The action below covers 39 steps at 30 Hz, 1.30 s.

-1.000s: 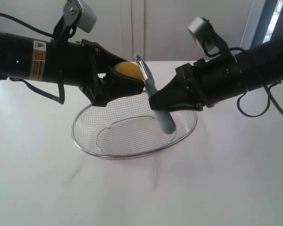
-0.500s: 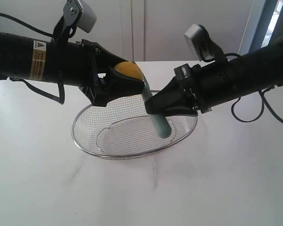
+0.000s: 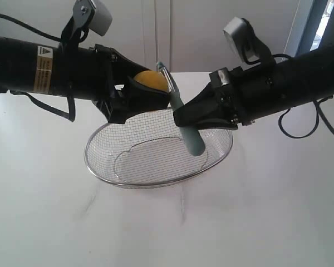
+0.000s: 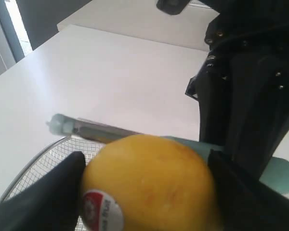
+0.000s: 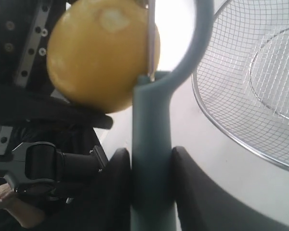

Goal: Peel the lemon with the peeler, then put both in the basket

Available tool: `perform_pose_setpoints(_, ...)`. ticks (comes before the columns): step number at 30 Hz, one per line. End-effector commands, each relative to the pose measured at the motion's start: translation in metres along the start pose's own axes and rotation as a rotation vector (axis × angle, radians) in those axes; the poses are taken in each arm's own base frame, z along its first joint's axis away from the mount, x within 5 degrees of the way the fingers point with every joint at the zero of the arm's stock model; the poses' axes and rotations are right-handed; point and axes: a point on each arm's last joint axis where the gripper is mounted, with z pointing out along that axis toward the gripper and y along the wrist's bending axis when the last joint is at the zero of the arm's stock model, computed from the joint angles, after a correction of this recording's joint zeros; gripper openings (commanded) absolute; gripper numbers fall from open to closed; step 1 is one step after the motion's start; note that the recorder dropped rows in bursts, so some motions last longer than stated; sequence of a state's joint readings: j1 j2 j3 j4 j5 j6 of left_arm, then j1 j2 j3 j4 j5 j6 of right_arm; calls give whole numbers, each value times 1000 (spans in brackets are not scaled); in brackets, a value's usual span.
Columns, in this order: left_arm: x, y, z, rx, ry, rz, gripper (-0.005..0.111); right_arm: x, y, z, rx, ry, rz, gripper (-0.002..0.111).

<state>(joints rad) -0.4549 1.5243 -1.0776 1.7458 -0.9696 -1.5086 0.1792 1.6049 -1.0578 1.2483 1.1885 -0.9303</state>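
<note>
**A:** What is the left gripper point(image 3: 147, 94) doing?

**B:** It is clamped on the lemon point(image 4: 149, 178). One black finger presses each side of the fruit, and a small red-and-white sticker point(image 4: 98, 211) on the peel faces that arm's wrist camera.

**A:** And the right gripper point(image 5: 151, 185)?

**B:** It is closed on the peeler point(image 5: 151, 120), with its dark fingers squeezing the pale teal handle from both sides. The curved metal head points up and away from the fingers, and the blade lies against the side of the lemon. The butt of the handle sticks out below the grip.

**A:** So the two arms meet?

**B:** Yes, near the middle of the exterior view. The lemon comes in from the left and the peeler from the right, and both are held up in the air.

**A:** Where is the basket point(image 3: 156, 185)?

**B:** It sits below them on the white table point(image 3: 256, 217), and the lemon is above its far rim. The handle's lower end hangs in front of the mesh on the right side. I cannot tell whether it touches the wire.
</note>
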Motion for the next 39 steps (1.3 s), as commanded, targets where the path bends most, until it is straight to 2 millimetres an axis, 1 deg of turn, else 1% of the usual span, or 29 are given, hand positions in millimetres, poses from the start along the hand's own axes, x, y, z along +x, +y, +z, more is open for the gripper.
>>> perform_pose_setpoints(1,-3,-1,-3,-4,-9,5,0,-1,21,-9,-46,-37,-93,0)
perform_pose_setpoints(5,-3,-1,-3,-4,-9,5,0,-1,28,-12,-45,-47,-125,0)
perform_pose_setpoints(13,-3,-1,-3,-4,-9,7,0,-1,26,-12,-28,-48,-134,0)
perform_pose_setpoints(21,-3,-1,-3,-4,-9,8,0,-2,13,-13,114,-47,-93,0)
perform_pose_setpoints(28,-3,-1,-3,-4,-9,8,0,-1,11,-12,122,-44,-77,0)
perform_pose_setpoints(32,-3,-1,-3,-4,-9,8,0,9,0,-8,162,-53,-13,0)
perform_pose_setpoints(36,-3,-1,-3,-2,-10,8,0,11,-2,-7,151,-59,6,0)
perform_pose_setpoints(39,-3,-1,-3,-2,-10,8,0,12,-7,-2,128,-43,35,0)
